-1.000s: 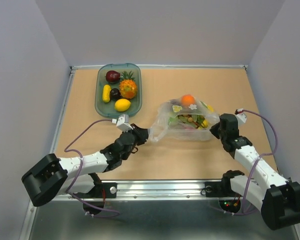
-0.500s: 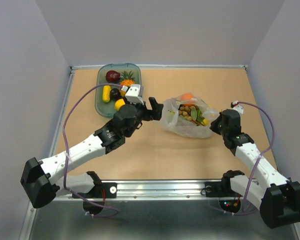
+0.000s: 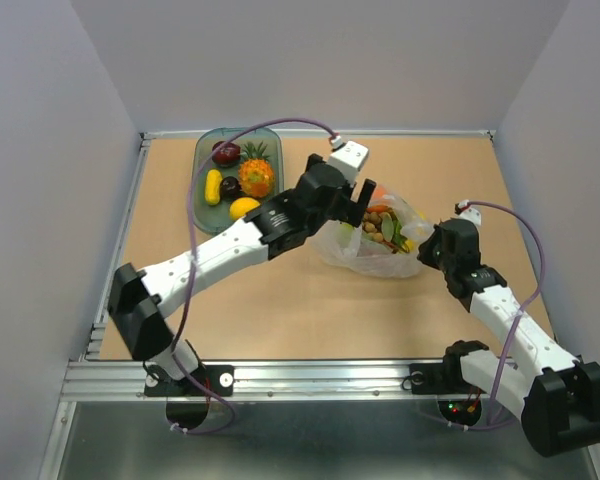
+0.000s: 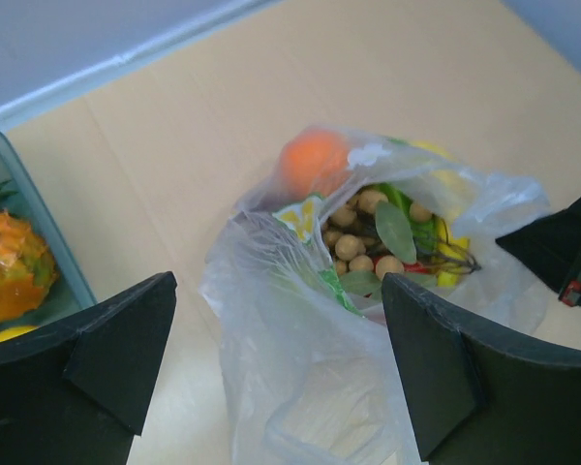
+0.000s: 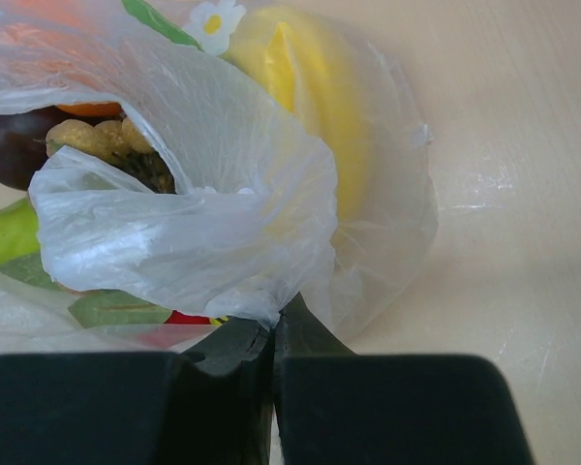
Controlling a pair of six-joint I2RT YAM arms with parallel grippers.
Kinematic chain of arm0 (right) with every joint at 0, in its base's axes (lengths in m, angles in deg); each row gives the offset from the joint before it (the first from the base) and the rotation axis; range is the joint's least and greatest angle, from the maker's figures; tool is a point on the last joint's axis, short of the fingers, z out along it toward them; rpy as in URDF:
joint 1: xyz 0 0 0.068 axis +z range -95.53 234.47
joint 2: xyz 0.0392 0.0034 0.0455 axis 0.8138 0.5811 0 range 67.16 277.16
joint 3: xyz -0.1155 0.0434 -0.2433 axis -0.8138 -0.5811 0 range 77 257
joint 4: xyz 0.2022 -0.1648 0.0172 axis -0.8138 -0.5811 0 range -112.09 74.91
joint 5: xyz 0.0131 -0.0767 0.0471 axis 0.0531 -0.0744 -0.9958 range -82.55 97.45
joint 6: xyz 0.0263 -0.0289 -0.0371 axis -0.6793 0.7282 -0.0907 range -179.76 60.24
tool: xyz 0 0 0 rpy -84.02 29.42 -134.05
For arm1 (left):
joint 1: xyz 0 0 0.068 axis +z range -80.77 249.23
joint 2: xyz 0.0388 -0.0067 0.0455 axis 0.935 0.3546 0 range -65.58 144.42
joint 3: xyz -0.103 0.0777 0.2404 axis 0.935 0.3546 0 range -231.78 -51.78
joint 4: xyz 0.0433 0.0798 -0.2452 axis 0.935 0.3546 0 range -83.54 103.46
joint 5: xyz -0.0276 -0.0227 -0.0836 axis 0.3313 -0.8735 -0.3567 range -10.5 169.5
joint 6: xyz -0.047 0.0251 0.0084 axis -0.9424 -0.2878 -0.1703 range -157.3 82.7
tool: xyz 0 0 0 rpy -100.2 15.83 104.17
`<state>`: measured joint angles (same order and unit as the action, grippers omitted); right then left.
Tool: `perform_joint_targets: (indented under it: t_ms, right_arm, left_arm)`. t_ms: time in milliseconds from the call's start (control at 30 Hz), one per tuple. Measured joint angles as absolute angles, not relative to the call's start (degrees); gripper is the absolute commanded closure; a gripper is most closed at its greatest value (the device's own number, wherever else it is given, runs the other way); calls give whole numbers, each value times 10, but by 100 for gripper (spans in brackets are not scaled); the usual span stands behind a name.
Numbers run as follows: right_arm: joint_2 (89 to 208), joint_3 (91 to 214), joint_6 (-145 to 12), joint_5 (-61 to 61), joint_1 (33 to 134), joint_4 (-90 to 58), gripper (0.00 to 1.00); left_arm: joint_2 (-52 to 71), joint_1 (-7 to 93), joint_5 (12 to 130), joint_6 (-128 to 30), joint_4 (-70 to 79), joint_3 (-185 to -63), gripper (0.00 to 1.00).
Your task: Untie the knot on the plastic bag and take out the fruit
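The plastic bag (image 3: 380,250) lies right of the table's middle with its mouth gaping. No knot shows in any view. Inside it are fruit: an orange (image 4: 313,160), a cluster of brownish balls (image 4: 363,247), green leaves and a yellow banana (image 5: 310,87). My left gripper (image 3: 365,200) hangs open well above the bag, its fingers (image 4: 126,339) clear of the plastic (image 4: 300,358) with nothing between them. My right gripper (image 3: 432,245) is shut on a fold of the bag's right edge (image 5: 261,305).
A green-tinted tray (image 3: 195,200) stands at the back left with a pineapple (image 3: 256,176), a lemon (image 3: 243,207), a dark red fruit (image 3: 225,152) and a yellow piece (image 3: 213,186). Grey walls enclose the table on three sides.
My left gripper let go of the bag's twisted neck, opened wide and swung up and right to above the bag. The bag's mouth has fallen open. My right gripper has barely moved.
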<state>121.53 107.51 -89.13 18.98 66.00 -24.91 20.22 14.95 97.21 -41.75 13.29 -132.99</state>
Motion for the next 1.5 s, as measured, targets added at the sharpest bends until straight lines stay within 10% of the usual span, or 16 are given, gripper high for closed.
perform_joint_targets:
  t_ms: [767,1333,1500]
  right_arm:
    - [1206,1075,-880,175,677,-249,100]
    - [1135,1074,-933,306,690,-253,99]
    - [1157,1075,-920,312,689,-262,71]
  left_arm:
    - [544,134,1161,-354,256,-1505,8]
    - [372,325,1032,-504,129,-1306,24]
    - [358,329,987,-532,107,-1268,19]
